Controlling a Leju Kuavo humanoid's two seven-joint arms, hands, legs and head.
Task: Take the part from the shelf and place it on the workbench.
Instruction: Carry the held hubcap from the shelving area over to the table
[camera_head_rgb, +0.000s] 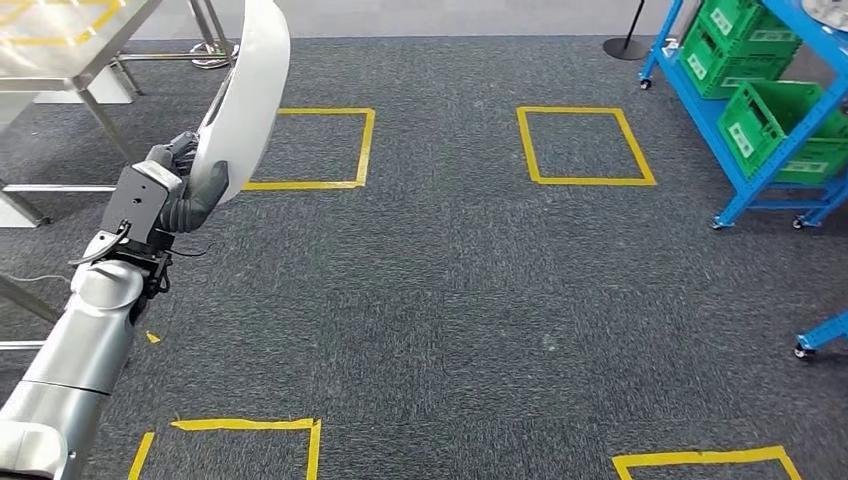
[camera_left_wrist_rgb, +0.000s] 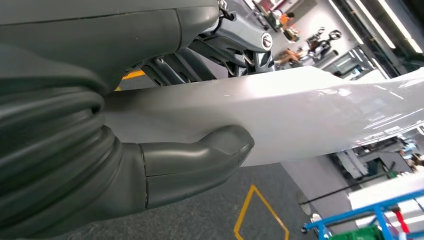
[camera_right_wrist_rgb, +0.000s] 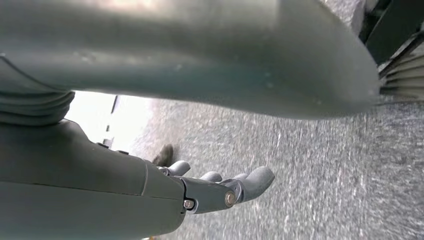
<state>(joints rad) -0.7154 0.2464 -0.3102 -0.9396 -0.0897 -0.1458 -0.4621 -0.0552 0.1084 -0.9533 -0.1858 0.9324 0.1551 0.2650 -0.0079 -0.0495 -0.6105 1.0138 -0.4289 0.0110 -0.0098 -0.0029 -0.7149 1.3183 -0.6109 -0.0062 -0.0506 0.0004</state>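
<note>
Gripping the white part (camera_head_rgb: 243, 90) near its lower end, the left hand (camera_head_rgb: 175, 190) is holding it upright above the grey carpet (camera_head_rgb: 450, 290); thumb and fingers (camera_left_wrist_rgb: 200, 160) are pinching the panel between them. The right hand (camera_right_wrist_rgb: 215, 190) is hanging over the carpet, fingers apart and holding nothing. The metal surface (camera_head_rgb: 70, 45) is standing to the left of the part. Risk: the long panel, held at one end, could swing or slip, or clip the surface's edge. The blue shelf (camera_head_rgb: 760, 170) is carrying green crates (camera_head_rgb: 780, 130) with white labels, too small to read.
</note>
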